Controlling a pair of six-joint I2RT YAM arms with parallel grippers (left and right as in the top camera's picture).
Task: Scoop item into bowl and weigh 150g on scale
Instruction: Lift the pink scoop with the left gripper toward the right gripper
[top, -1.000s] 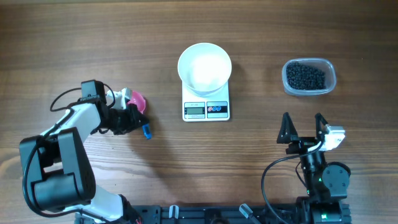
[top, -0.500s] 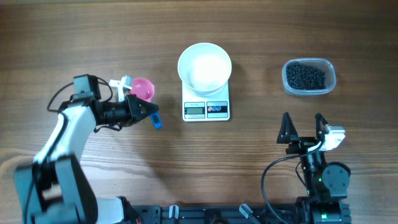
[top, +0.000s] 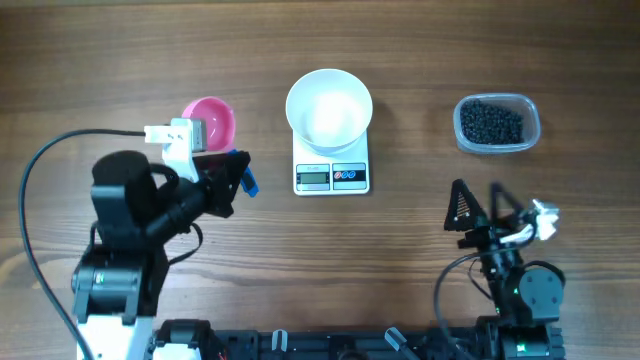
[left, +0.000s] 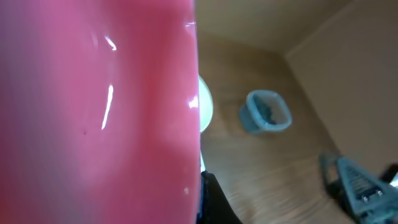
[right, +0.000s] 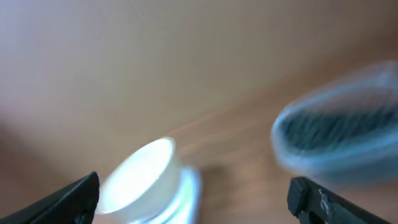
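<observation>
The bowl (top: 329, 105) is white, the scale (top: 332, 186) white with a grey display (top: 313, 178), the beads (top: 490, 122) black, the tub (top: 531, 128) clear, the scoop (top: 212, 118) pink, the bench (top: 100, 60) brown wood-grain.

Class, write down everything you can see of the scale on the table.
The scale is a small white square slab, seemingly plastic, lying flat near the middle of the wooden table. Along its edge nearest the robot sit a grey display and two round buttons, one red and one blue; the reading is too small to tell. The empty white bowl stands on it, covering most of the platform. Nothing else touches it.
</observation>
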